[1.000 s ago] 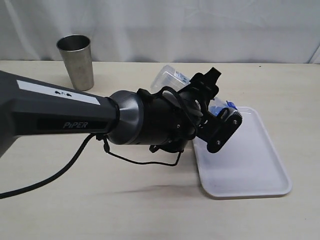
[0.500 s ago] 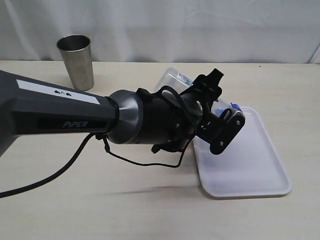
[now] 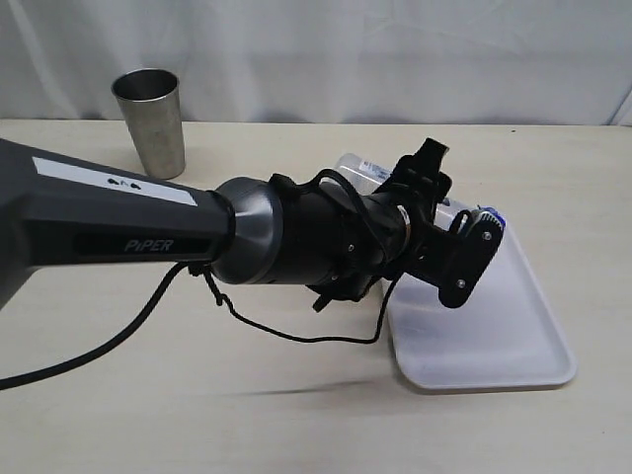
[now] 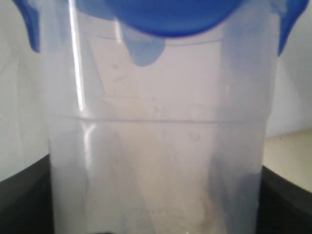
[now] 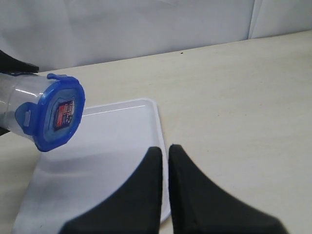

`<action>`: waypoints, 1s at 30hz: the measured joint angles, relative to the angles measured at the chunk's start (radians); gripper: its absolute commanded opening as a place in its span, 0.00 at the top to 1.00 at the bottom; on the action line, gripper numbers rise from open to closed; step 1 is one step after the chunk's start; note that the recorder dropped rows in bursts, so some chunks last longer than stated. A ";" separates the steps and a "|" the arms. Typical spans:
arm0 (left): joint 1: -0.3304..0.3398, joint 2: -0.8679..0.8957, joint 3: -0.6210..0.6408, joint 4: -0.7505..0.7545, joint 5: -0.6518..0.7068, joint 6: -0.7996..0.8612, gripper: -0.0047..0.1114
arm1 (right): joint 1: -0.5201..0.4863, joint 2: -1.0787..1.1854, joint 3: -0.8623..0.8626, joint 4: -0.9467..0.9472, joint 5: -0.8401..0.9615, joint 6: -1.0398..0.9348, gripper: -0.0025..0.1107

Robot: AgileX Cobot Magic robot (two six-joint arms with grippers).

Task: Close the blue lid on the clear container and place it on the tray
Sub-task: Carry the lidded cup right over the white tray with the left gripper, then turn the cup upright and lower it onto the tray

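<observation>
My left gripper (image 3: 449, 219) is shut on the clear container (image 3: 361, 167), which it holds on its side above the tray (image 3: 513, 336). The blue lid (image 3: 491, 214) sits on the container's mouth and points to the right. In the left wrist view the container (image 4: 156, 146) fills the frame, capped by the lid (image 4: 165, 19), with dark fingers (image 4: 19, 200) at its sides. The right wrist view shows the lid (image 5: 56, 114) with its red-and-white sticker, the container (image 5: 13, 105) and the white tray (image 5: 112, 146). My right gripper (image 5: 165, 151) is shut and empty by the tray's edge.
A grey steel tumbler (image 3: 150, 120) stands at the back left of the beige table (image 3: 197, 395). The left arm's black body (image 3: 118, 232) and its cable (image 3: 286, 331) stretch across the left half. A white curtain (image 3: 395, 49) hangs behind.
My left gripper has carried the lidded container a little to the right, still at the tray's far-left corner.
</observation>
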 measured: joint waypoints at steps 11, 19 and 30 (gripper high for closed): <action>0.021 0.002 -0.007 0.000 -0.283 -0.379 0.96 | 0.000 0.000 0.000 0.000 0.000 0.000 0.94; 0.131 0.012 -0.058 -0.257 -0.727 -0.609 0.96 | 0.000 0.000 0.000 0.000 0.000 0.000 0.94; 0.201 0.242 -0.063 -0.852 -1.342 -0.426 0.96 | 0.000 0.000 0.000 0.000 0.000 0.000 0.94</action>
